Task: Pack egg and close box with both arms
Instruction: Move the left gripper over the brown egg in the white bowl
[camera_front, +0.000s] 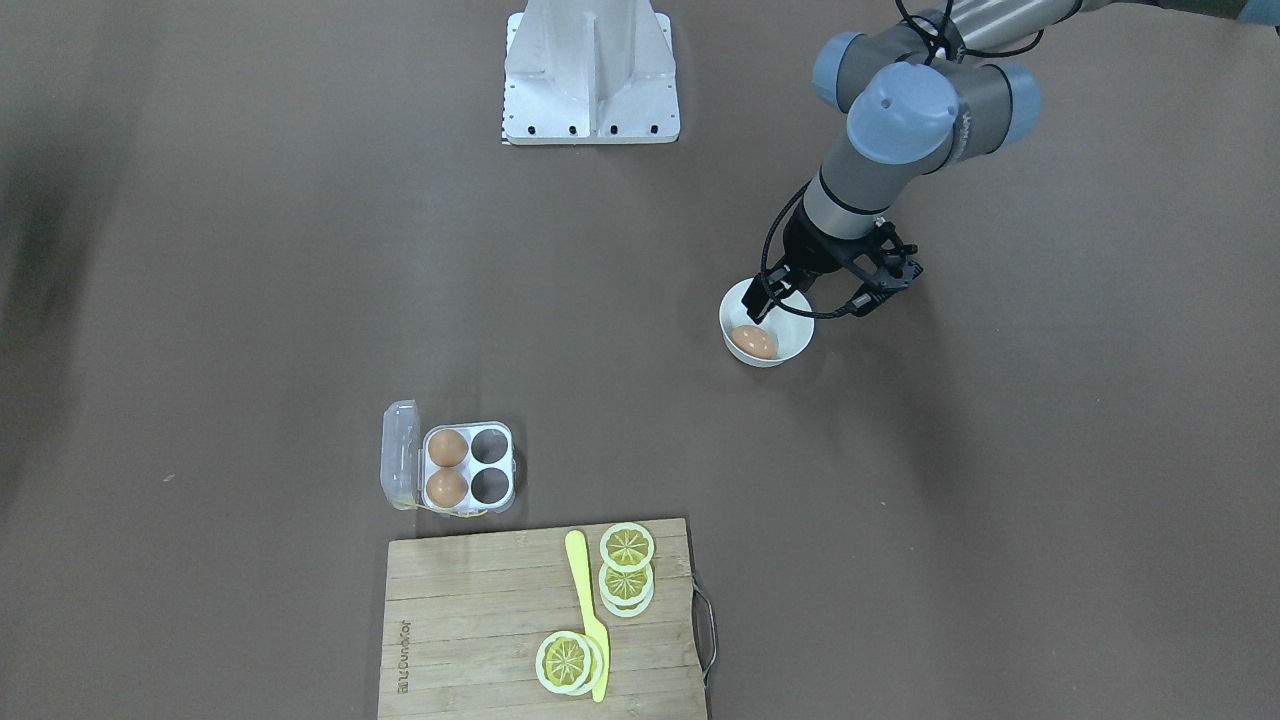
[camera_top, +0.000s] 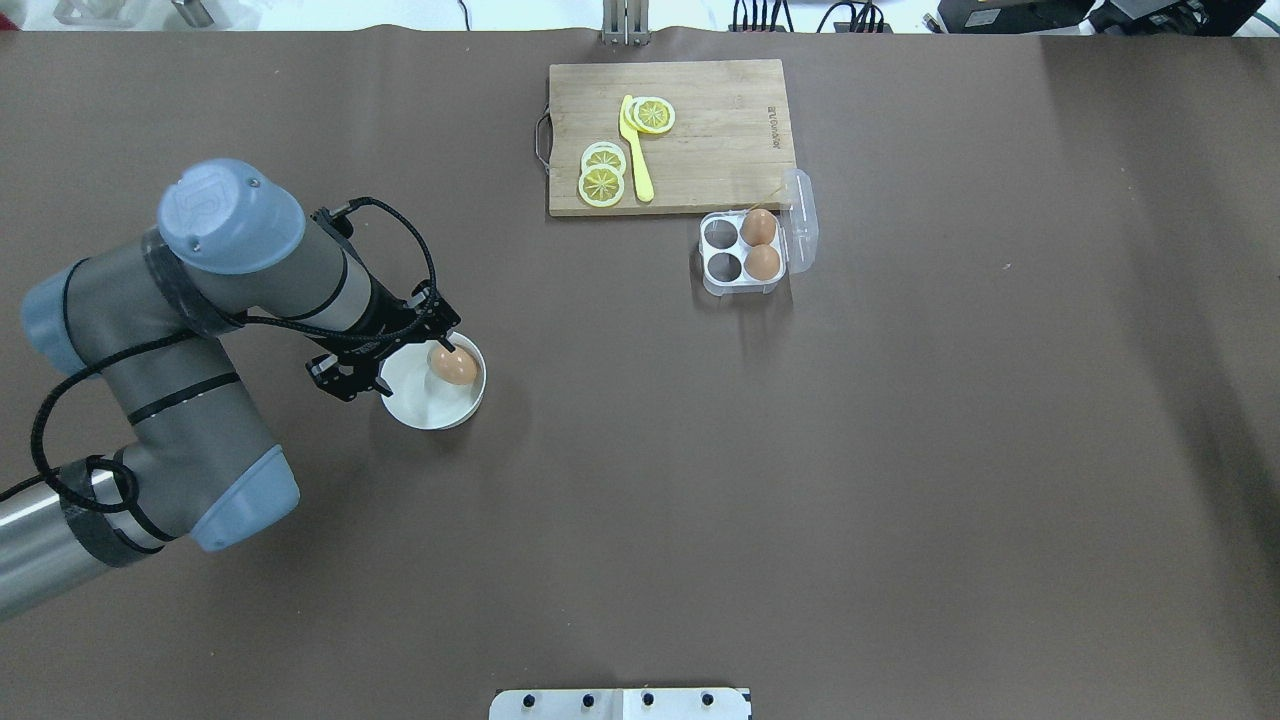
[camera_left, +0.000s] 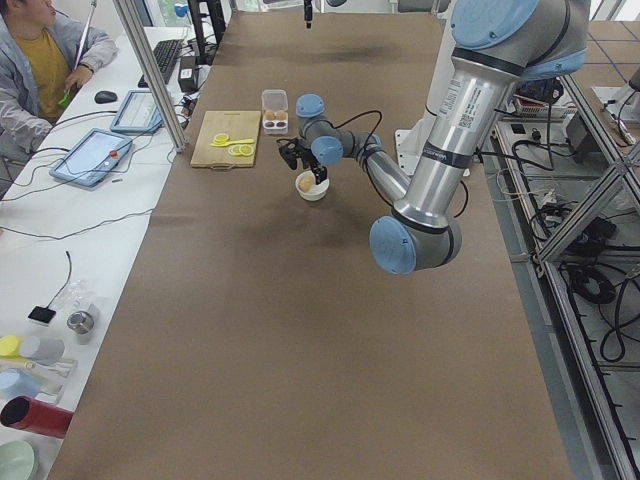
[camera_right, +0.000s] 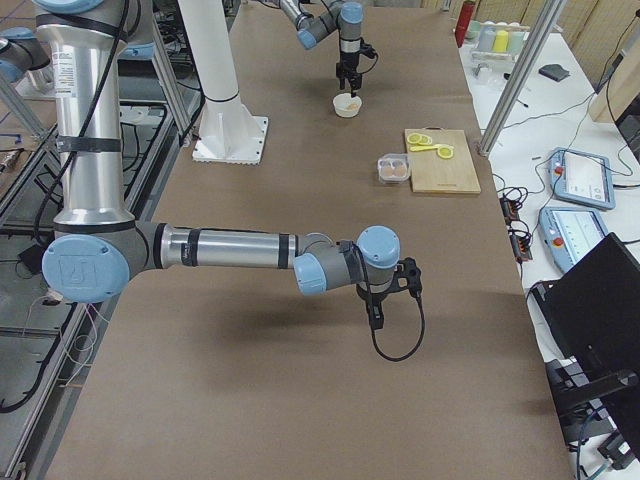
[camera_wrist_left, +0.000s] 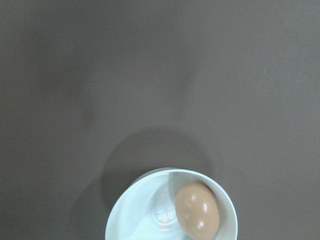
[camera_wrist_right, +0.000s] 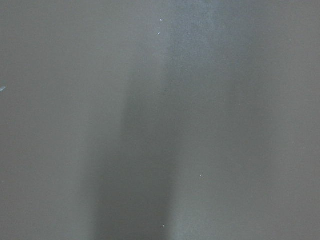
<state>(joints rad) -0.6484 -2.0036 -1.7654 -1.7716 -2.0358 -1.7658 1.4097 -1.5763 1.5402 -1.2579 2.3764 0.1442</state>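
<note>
Showing the left hand (camera_top: 390, 362) spread wide over the white bowl (camera_top: 415, 400), with one finger above its inside beside the egg (camera_top: 453, 365) and the other outside the rim. The egg lay in the bowl, well apart from the box (camera_top: 735, 249), which stood open with two more eggs (camera_top: 760, 226) in the cups next to its lid. The right hand (camera_right: 377, 318) hung over bare tabletop (camera_top: 900, 450); it was spread wide. A cutting board (camera_top: 720, 130) carrying lemon slices (camera_top: 601, 183) lay just beside the box.
</note>
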